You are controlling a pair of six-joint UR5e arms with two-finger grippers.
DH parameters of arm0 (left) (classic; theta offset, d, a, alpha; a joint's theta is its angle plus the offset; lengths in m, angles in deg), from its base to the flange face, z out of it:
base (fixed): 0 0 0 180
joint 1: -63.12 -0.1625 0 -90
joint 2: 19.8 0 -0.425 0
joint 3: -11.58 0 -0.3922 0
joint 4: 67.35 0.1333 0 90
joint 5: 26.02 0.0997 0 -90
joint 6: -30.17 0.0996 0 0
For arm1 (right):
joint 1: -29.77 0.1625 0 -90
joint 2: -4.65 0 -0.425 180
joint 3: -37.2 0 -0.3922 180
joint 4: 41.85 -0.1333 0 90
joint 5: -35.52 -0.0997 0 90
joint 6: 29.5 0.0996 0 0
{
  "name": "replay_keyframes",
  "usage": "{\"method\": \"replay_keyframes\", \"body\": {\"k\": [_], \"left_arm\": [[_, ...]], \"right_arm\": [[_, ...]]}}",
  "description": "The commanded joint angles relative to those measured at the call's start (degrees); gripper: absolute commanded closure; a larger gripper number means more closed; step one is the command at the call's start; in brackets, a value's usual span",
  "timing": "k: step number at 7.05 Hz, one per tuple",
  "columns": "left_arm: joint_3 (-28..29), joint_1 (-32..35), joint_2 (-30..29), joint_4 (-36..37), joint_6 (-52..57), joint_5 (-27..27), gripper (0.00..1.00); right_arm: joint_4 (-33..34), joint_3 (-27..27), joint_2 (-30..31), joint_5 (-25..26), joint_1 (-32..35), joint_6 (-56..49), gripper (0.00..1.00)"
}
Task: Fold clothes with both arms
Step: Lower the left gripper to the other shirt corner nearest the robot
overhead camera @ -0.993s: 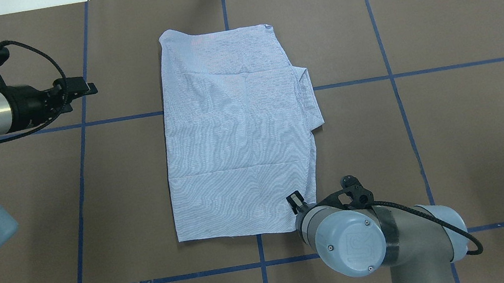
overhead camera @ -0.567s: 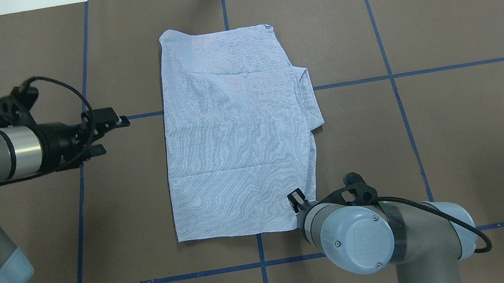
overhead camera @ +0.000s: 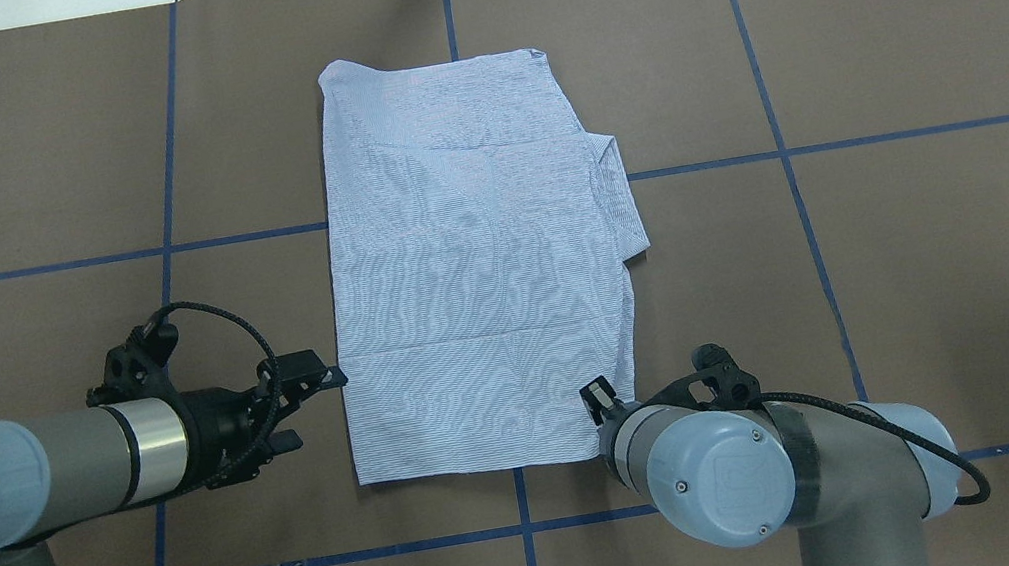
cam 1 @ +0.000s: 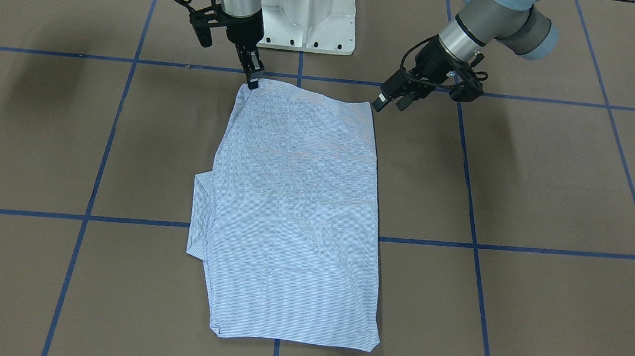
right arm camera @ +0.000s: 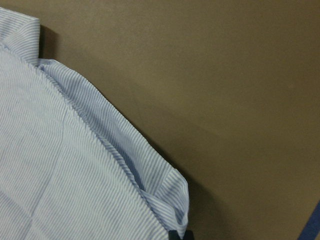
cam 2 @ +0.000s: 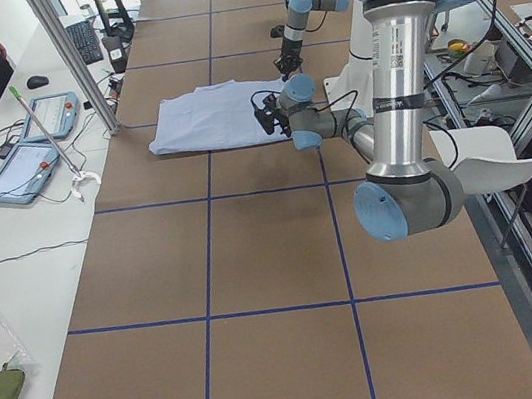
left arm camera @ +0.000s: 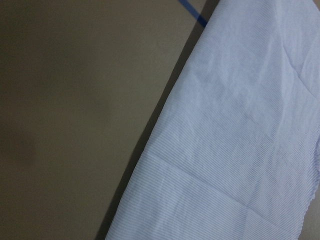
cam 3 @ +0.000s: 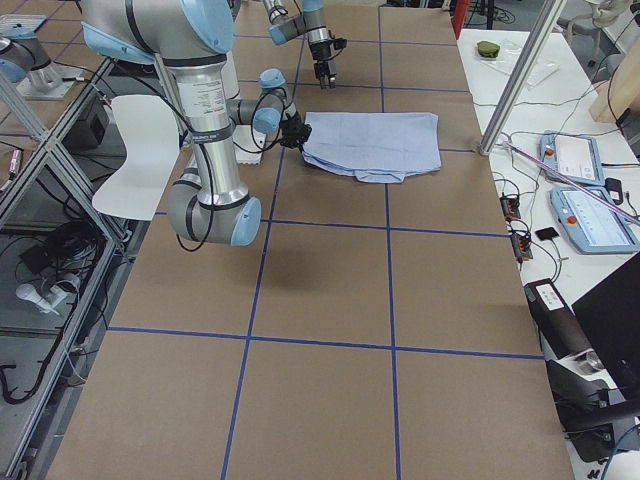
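Shirt (overhead camera: 472, 268) lies flat on the table (overhead camera: 866, 266), already folded into a long rectangle, with a sleeve (overhead camera: 617, 194) poking out on the side away from the left fingers. The right gripper (cam 1: 253, 80) sits at one robot-side corner, its fingers drawn together on the cloth there as far as the front-facing view shows. The left gripper (cam 1: 392, 99) has its fingers spread and holds nothing. The other robot-side corner lies just beyond its fingertips, apart from them.

The step in hand looks like taking that second corner, so both arms can carry the robot-side edge over to the far one. To do it well, the left fingers should come down at the very corner, level with the right pair. One finger should slide under every layer before closing. Both corners should then rise together with the edge kept taut between them, or the stack will skew.

The right wrist view shows what the overhead cannot: several layers stacked and curling up at the corner, against a dark fingertip (right arm camera: 180, 235). The left wrist view shows only the shirt's long edge and a crease, no fingers. The overhead shows the right fingertips beside the arm's wrist, and the front-facing view shows them clearly.
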Motion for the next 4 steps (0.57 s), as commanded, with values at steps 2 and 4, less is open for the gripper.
{"method": "replay_keyframes", "body": {"k": [2,4], "left_arm": [[2.82,-10.26,-1.01,3.78,-9.84,10.94,0.05],[2.66,-10.99,-5.22,12.82,-17.20,14.22,0.09]], "right_arm": [[0.00,-0.17,0.06,-0.07,-0.09,-0.01,1.00],[-0.09,-0.25,0.06,-0.07,-0.09,-0.01,1.00]]}}
